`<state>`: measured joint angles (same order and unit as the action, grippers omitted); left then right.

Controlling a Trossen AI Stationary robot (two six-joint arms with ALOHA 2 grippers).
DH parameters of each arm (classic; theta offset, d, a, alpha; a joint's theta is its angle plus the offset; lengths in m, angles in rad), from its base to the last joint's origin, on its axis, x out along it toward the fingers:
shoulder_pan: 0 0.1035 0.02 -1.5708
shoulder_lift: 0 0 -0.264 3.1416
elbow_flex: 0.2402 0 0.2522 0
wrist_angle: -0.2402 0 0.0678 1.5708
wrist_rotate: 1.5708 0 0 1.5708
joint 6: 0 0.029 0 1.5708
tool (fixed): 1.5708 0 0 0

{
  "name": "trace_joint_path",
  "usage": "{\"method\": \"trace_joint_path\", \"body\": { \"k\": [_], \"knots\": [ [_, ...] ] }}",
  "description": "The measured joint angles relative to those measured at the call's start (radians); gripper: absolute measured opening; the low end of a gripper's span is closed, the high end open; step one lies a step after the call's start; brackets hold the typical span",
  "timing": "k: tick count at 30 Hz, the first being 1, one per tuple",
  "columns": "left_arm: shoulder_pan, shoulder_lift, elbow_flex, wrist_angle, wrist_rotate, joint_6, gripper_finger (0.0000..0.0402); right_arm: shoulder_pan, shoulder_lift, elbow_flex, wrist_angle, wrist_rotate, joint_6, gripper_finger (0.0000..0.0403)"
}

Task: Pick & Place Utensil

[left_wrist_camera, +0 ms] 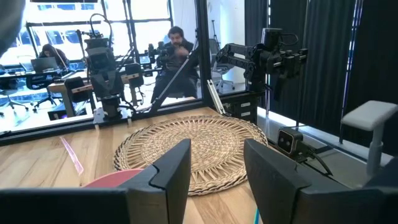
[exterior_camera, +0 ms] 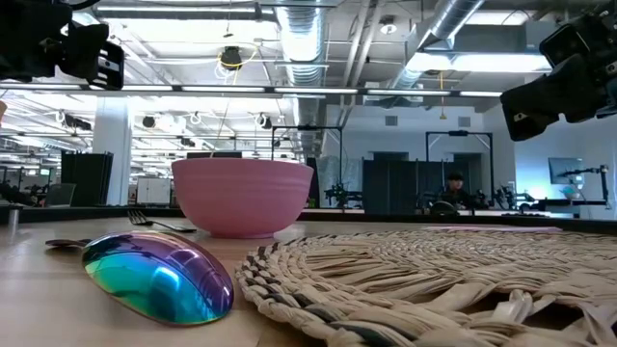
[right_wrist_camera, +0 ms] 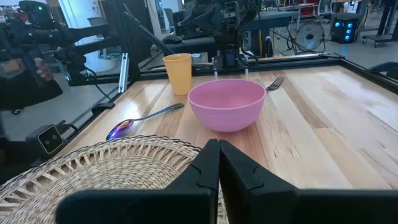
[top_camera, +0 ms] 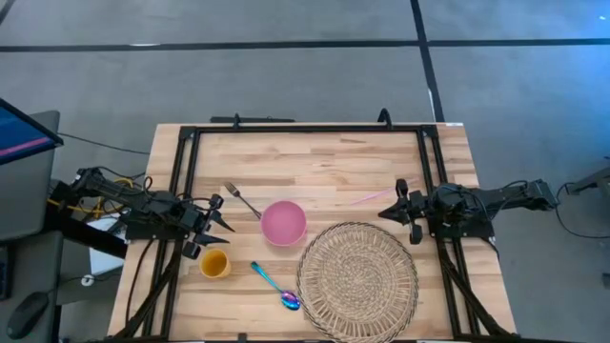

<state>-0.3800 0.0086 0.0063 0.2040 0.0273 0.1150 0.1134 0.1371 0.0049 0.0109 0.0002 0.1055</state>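
An iridescent spoon [top_camera: 275, 286] lies flat on the table near the front, left of the woven placemat [top_camera: 357, 280]; its bowl [exterior_camera: 159, 277] fills the low view's foreground. A silver fork [top_camera: 242, 201] lies left of the pink bowl [top_camera: 283, 223]. A yellow cup [top_camera: 214, 263] stands near my left gripper [top_camera: 217, 217], which hovers open at the table's left side. My right gripper [top_camera: 393, 207] hovers shut at the right side, past the placemat's far edge. In the right wrist view the spoon [right_wrist_camera: 143, 119], bowl [right_wrist_camera: 227, 104], cup [right_wrist_camera: 178, 73] and fork [right_wrist_camera: 275, 82] all show ahead.
A thin pink straw [top_camera: 370, 197] lies on the wood beyond the placemat. A black frame [top_camera: 305, 128] borders the table's far, left and right sides. Bare wood lies across the far quarter. People sit in the room behind, seen in the left wrist view.
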Motion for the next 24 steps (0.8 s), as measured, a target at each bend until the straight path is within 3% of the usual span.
{"method": "trace_joint_path", "body": {
  "k": [4,9,24],
  "knots": [
    [0.000,0.000,0.000,0.000,0.000,-0.015,0.0150,0.000,0.000,0.000,0.000,0.000,0.000,0.0000],
    [0.000,0.000,0.000,0.001,0.000,-0.166,0.0150,0.000,0.000,0.000,0.000,0.000,0.000,0.0000],
    [0.000,0.000,0.000,0.019,0.000,-0.183,0.0150,0.000,0.000,0.000,0.000,0.000,0.000,0.0000]
  ]
}}
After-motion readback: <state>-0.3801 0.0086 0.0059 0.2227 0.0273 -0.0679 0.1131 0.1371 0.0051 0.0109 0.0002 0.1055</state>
